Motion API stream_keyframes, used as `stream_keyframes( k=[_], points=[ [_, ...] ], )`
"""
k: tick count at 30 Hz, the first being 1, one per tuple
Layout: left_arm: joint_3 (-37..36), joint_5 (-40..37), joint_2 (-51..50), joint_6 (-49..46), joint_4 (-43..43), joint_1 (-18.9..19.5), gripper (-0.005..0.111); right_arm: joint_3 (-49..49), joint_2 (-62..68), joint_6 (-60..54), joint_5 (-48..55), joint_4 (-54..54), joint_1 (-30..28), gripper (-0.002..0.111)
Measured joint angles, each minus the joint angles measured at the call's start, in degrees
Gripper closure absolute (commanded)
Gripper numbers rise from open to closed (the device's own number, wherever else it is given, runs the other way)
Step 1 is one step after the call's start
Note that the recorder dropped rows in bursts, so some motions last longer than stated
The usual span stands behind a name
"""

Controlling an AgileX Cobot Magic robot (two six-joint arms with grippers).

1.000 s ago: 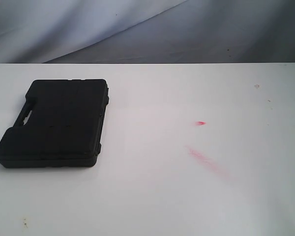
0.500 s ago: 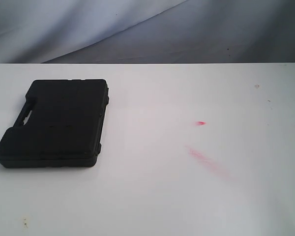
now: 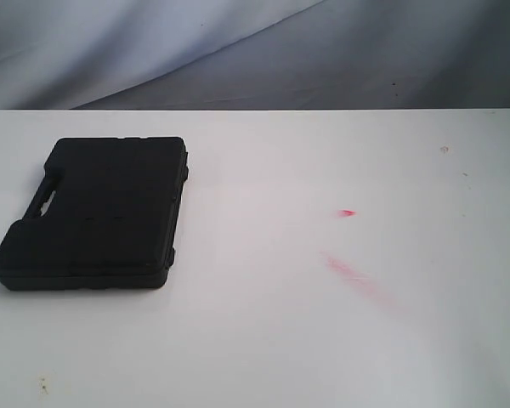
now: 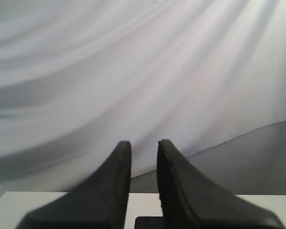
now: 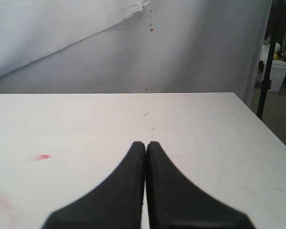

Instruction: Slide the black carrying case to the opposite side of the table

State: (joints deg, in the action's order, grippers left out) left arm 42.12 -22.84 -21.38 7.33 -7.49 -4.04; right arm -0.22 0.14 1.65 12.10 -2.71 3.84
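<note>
The black carrying case (image 3: 98,212) lies flat on the left part of the white table (image 3: 263,340), its handle on its left side. Neither gripper shows in the exterior view. In the left wrist view my left gripper (image 4: 144,143) is held above the table with a narrow gap between its fingers and nothing in it; a black corner of the case (image 4: 148,222) peeks between them low down. In the right wrist view my right gripper (image 5: 146,143) is shut and empty over the bare table (image 5: 86,124).
Pink-red smears (image 3: 357,276) and a small red spot (image 3: 348,212) mark the table right of centre. A grey-white cloth backdrop (image 3: 255,51) hangs behind the far edge. Beyond the table's right side stand a dark pole (image 5: 267,57) and white cups (image 5: 280,74).
</note>
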Motion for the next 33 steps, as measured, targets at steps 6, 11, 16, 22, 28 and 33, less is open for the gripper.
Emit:
stream_keyframes(
  k=[6, 11, 16, 22, 28, 33],
  points=[
    [-11.2, 0.0, 12.8, 0.0, 0.6, 0.0, 0.086, 0.0, 0.0, 0.0, 0.0, 0.0, 0.0, 0.108],
    [-18.9, 0.0, 19.9, 0.0, 0.9, 0.0, 0.086, 0.0, 0.0, 0.0, 0.0, 0.0, 0.0, 0.108],
    [-24.5, 0.6, 21.2, 0.0, 1.6, 0.0, 0.086, 0.0, 0.0, 0.0, 0.0, 0.0, 0.0, 0.108],
    [-29.0, 4.2, 21.2, 0.0, 1.8, 0.0, 0.086, 0.0, 0.0, 0.0, 0.0, 0.0, 0.0, 0.108],
    [-33.9, 10.8, 21.2, 0.0, 4.2, 0.0, 0.086, 0.0, 0.0, 0.0, 0.0, 0.0, 0.0, 0.108],
    [-37.3, 15.2, 21.2, 0.0, 4.8, 0.0, 0.086, 0.0, 0.0, 0.0, 0.0, 0.0, 0.0, 0.108]
  ],
)
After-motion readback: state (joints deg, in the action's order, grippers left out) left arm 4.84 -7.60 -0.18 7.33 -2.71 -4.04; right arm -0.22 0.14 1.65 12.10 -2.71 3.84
